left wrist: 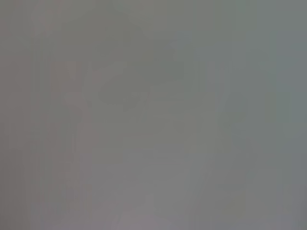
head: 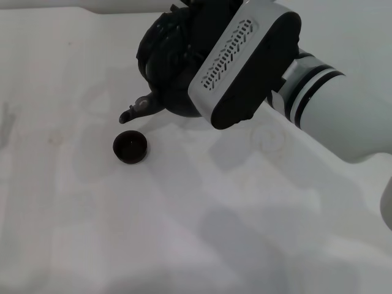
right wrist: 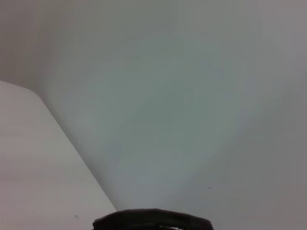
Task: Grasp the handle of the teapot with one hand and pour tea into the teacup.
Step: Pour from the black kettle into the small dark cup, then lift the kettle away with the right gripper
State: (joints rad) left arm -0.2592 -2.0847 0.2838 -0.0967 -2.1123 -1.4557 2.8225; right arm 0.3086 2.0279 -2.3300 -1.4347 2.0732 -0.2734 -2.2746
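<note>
R gripper [head: 202, 18] sits at the top of the head view, reaching in from the right side; its white-and-black wrist housing covers most of it. It's up at the handle [head: 174, 27] of the teapot [head: 171, 67], but the fingers are hidden behind the housing and the pot, so can't tell if they're clamped, together or apart. Looks like the pot is carried off the table by that arm, tho contact itself isn't visible.

Teapot: round, matte black, tilted w/ spout [head: 136, 110] pointing down and toward the robot's left. Spout tip is dark, w/ a small greyish shiny spot further back on the spout, and hangs just above and a bit behind the teacup [head: 130, 147], not touching it. No stream of tea visible.

Teacup: tiny, low, dark, upright on the white tabletop [head: 184, 233], near the pot's spout, on the left-centre of the head view. Inside looks dark; can't tell if there's liquid in it.

R wrist view: only a dark curved edge of the pot [right wrist: 152, 219] at the picture's border, rest is pale wall and a white surface.

L arm: not seen in head view; L gripper not seen. L wrist view is flat grey, nothing readable.

Tabletop is white w/ faint ring marks and soft shadows.
</note>
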